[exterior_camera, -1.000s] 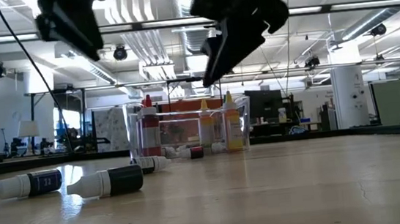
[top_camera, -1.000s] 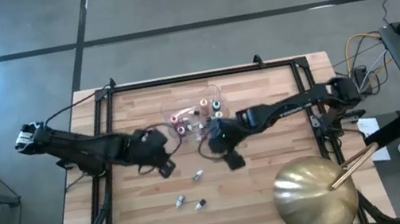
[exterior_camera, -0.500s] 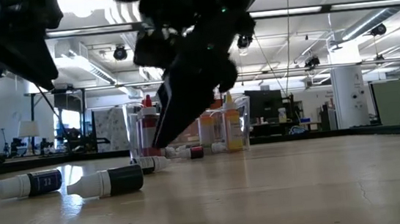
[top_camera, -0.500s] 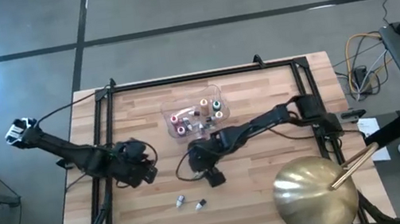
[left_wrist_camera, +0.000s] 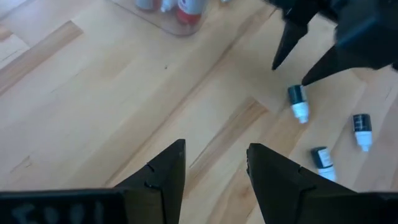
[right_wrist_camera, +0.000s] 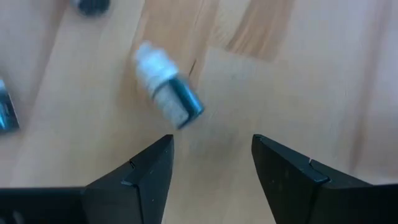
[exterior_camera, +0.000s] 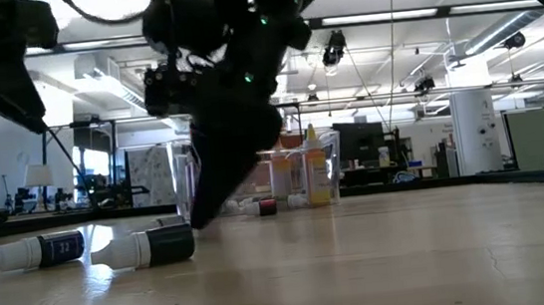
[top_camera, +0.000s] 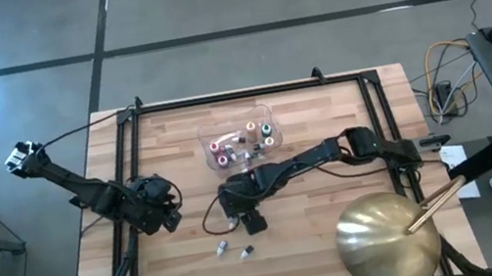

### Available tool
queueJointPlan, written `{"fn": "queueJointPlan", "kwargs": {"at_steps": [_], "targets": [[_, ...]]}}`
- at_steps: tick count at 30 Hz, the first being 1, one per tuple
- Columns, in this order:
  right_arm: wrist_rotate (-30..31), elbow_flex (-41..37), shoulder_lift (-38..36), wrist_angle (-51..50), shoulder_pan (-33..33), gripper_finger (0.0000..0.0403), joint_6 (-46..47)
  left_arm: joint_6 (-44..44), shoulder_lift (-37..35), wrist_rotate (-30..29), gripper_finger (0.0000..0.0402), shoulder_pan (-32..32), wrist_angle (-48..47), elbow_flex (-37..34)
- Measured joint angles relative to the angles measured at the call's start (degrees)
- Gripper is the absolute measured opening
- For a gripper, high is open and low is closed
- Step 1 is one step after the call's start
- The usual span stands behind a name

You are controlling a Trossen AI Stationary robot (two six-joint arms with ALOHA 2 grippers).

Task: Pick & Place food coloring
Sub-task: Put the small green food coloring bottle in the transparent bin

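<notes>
The right gripper (right_wrist_camera: 211,180), jaws parted and empty, hovers low over a small whitish dropper bottle with a dark label and white cap (right_wrist_camera: 166,93), lying on its side just ahead of its fingertips on the pale wooden table (top_camera: 339,222). The bottle looks light, smooth and apt to roll (best pinched across the barrel). Three lie loose; two more (left_wrist_camera: 341,143) beyond it. Several stand in the clear plastic tub (top_camera: 241,139). The left gripper (left_wrist_camera: 214,180) waits open, well apart.

The right gripper (top_camera: 236,221) has dropped to a loose bottle (right_wrist_camera: 166,94); left arm retreated.
</notes>
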Motion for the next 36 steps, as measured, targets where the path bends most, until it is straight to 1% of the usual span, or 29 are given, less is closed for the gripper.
{"fn": "queueJointPlan", "kwargs": {"at_steps": [3,5,8,11,13,17,22,26,29,32,34,36], "targets": [[1.3,3.9,-0.1,-2.2,0.0,0.0210,2.9,-0.4,-1.1,0.1,0.0145,-0.3,-1.0,-1.1],[1.3,6.5,-0.4,-4.3,0.0,0.0210,2.4,-0.4,-1.7,0.1,0.0145,-0.3,-1.0,-2.0],[1.4,7.1,-0.5,-4.2,0.7,0.0210,-3.2,-0.5,-2.7,0.4,0.0145,-0.3,-1.0,-3.5],[1.3,5.2,-0.4,-2.2,2.0,0.0210,-7.0,-0.5,-3.2,1.1,0.0145,-0.3,-1.2,-4.2],[0.9,4.2,-0.4,-1.9,2.6,0.0210,-4.2,-0.5,-3.3,1.3,0.0145,-0.3,-1.0,-4.2],[1.2,4.1,-0.4,-2.2,3.3,0.0210,7.4,-0.7,-3.3,1.3,0.0145,-0.3,-0.9,-4.2],[1.0,3.3,-0.4,2.9,4.7,0.0210,19.2,-0.8,-3.3,1.2,0.0145,-0.3,-0.9,-4.3],[1.8,-0.2,-0.4,8.9,5.5,0.0210,22.1,-0.7,-3.3,1.2,0.0145,-0.3,-0.9,-4.9],[4.8,-3.2,-0.4,13.6,5.6,0.0210,22.7,-0.7,-3.3,1.6,0.0145,-0.3,-0.9,-4.9],[10.5,-4.0,-0.3,14.1,5.7,0.0210,25.3,-0.7,-3.3,3.1,0.0145,-0.4,-0.9,-4.9],[12.0,-3.8,-0.3,14.1,5.9,0.0210,27.0,-0.7,-3.3,3.5,0.0145,-0.7,-0.9,-4.9],[12.0,-3.2,-0.3,14.5,6.1,0.0210,26.9,-0.7,-3.3,3.6,0.0145,-1.0,-0.9,-4.9]]}}
